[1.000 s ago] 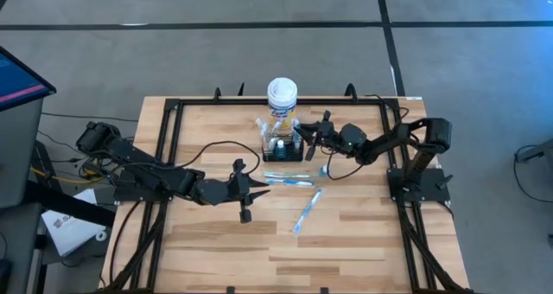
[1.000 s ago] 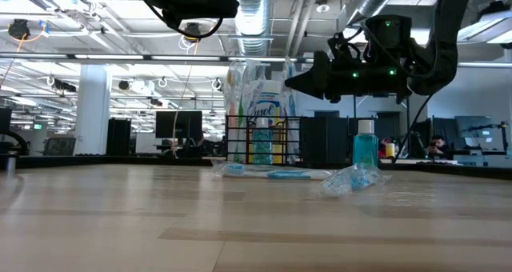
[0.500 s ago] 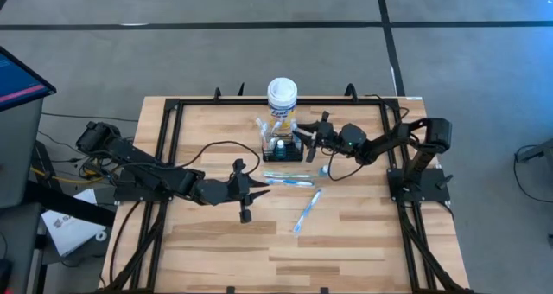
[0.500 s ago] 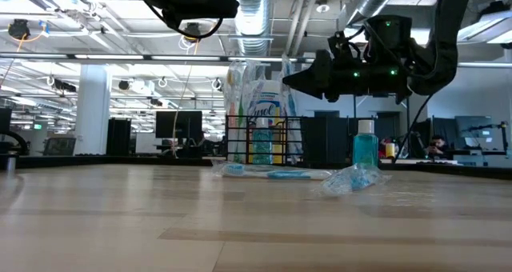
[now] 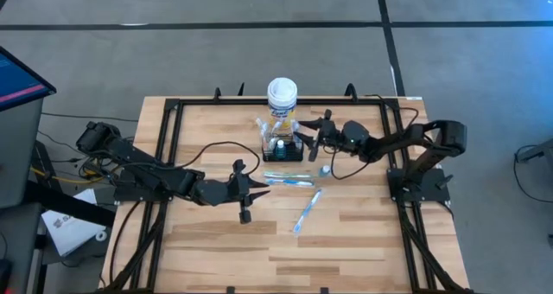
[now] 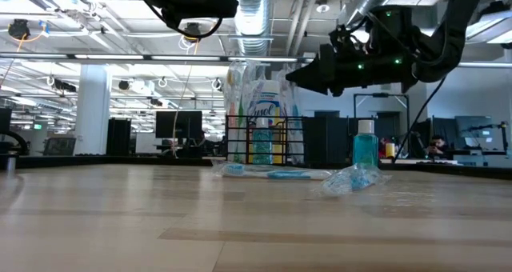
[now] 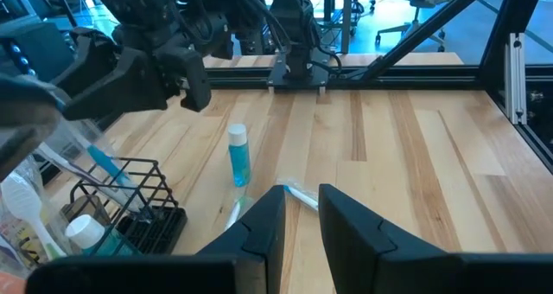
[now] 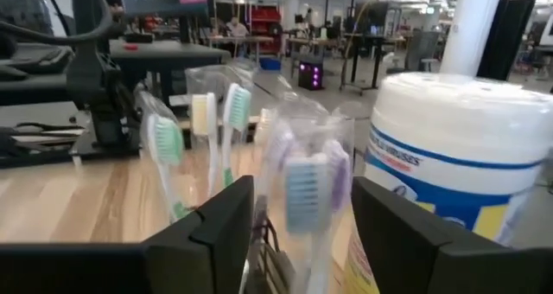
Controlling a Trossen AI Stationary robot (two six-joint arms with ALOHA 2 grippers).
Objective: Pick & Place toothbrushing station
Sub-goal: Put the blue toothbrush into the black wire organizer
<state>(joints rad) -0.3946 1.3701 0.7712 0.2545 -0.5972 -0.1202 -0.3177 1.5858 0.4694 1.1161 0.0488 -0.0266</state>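
Wire caddy [image 5: 283, 146] stands just in front of yellow canister [image 5: 282, 98], wrapped toothbrushes upright inside. Right gripper [image 5: 309, 140] hangs just beside caddy, raised above table, fingers spread wide, holding nothing. Left gripper [image 5: 256, 188] well apart from caddy, near loose toothbrush [image 5: 288, 181]; fingers narrow, nothing between. Small blue bottle [image 7: 238, 154] beside caddy.

Right hand [image 5: 309, 140] open; left hand [image 5: 248, 193] raised.

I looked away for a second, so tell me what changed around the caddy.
The right claw opened beside the wire caddy and lifted slightly, its arm's elbow swinging outward. It holds nothing now. The left claw, the toothbrushes on the table and the small blue bottle stayed put.
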